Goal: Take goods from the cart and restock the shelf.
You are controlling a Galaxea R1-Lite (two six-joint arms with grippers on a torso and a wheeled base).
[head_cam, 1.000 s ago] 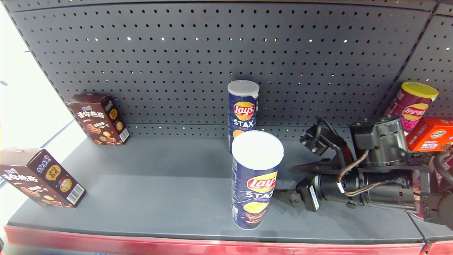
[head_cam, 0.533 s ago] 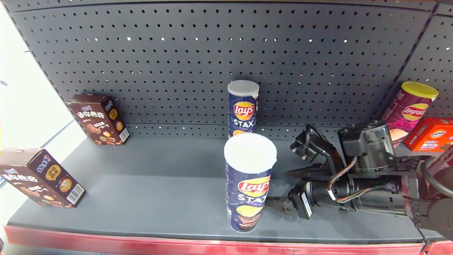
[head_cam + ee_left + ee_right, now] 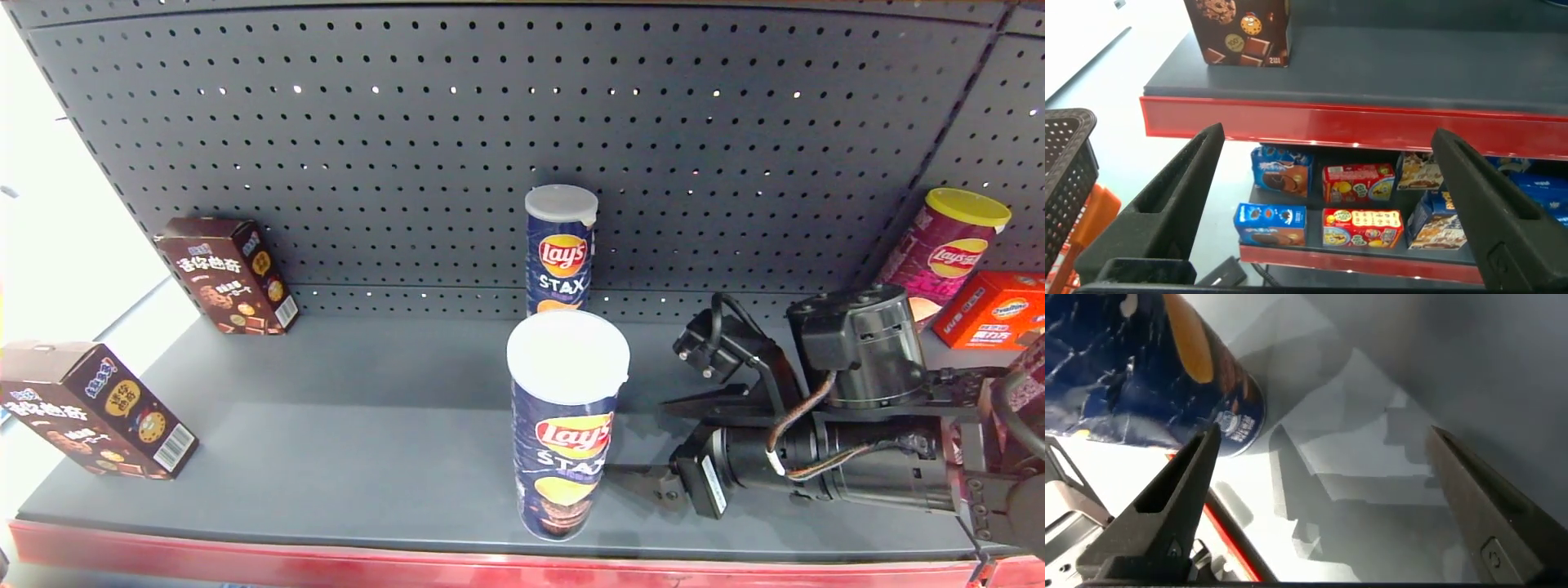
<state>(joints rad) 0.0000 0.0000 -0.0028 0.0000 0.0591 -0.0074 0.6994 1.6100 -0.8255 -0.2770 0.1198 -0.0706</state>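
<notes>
You'll see the dark blue chip can (image 3: 565, 425), white lid on, standing upright near the front edge of the shelf (image 3: 367, 425).

I've got a dark grey pegboard back wall (image 3: 408, 147) in front of me, with light pricking through a few of its holes. Under it runs the grey shelf board (image 3: 367, 392) with its red front strip (image 3: 326, 565). On the right an upright seam (image 3: 951, 139) marks off the next bay. Off the left end there's hard white glare (image 3: 41, 229). The left wrist view gives me a lower tier (image 3: 1372, 260) beneath the strip, and pale floor (image 3: 1094, 57) beside it.
</notes>
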